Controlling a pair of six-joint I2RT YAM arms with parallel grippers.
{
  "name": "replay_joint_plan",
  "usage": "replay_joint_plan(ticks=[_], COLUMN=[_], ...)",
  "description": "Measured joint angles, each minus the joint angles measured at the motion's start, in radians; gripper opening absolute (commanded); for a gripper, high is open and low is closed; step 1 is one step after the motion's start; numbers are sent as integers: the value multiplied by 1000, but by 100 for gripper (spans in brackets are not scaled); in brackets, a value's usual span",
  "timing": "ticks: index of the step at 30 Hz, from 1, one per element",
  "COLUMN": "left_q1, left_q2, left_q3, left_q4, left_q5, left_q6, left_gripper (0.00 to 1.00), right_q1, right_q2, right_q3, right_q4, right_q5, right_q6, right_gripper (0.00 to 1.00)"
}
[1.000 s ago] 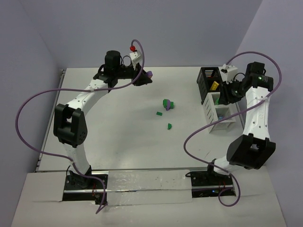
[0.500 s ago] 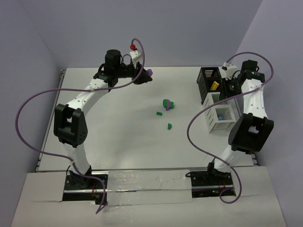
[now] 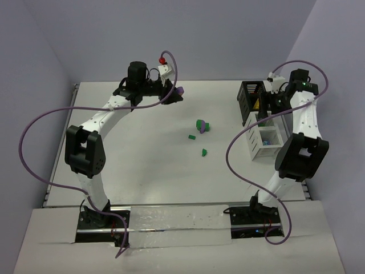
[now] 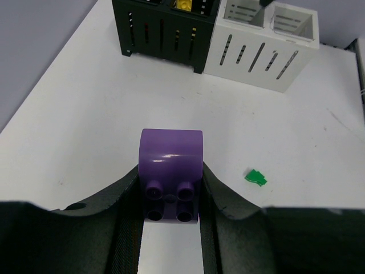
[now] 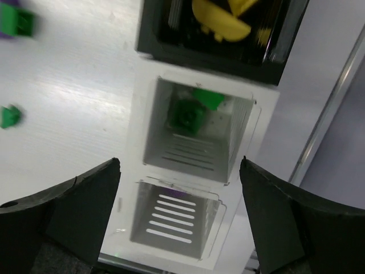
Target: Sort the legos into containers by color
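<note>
A purple lego (image 4: 171, 157) is clamped by the left gripper (image 4: 171, 185) near the table's (image 3: 142, 160) far edge; the right gripper (image 5: 179, 165) is spread wide.

- Purple lego (image 4: 171, 165), glossy, between black fingers (image 4: 239, 228)
- Green legos (image 3: 200, 124) on the white bench (image 3: 142, 154)
- Black slatted container (image 4: 165, 34) holding yellow pieces (image 5: 219, 20)
- White slatted containers (image 4: 265, 48), one with a green piece (image 5: 188, 117) inside
- Purple cables (image 3: 40, 131) along white-and-black arms (image 3: 102, 120)
- Pale lilac walls (image 3: 228, 34)

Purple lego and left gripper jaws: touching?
Touching. Left wrist view shows the purple lego wedged between the jaws of the left gripper, both pressing its sides.
</note>
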Motion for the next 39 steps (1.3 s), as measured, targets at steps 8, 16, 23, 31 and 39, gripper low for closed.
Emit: replay_joint_plan(ticks=[8,16,23,31,39], left_q1=[-48,-136,-155,-158,-159], left_q2=[-38,-83,-137,-158,-166], left_q3=[-197,-301,-328,-328,-329], left_q4=[84,241,340,371,383], left_q5=[-97,-183,-194,-188,-190], left_q6=[156,241,234,221,210], left_gripper=[0,0,0,0,0], right_q1=[171,445,490,534,527], right_q2=[-33,27,151,207,198], right_q3=[200,200,214,311,284], right_q4=[33,64,93,108,148], right_q5=[-208,-417,-484,-478,-502], right_q6=[258,464,558,576,588], right_gripper=[91,86,86,88,87])
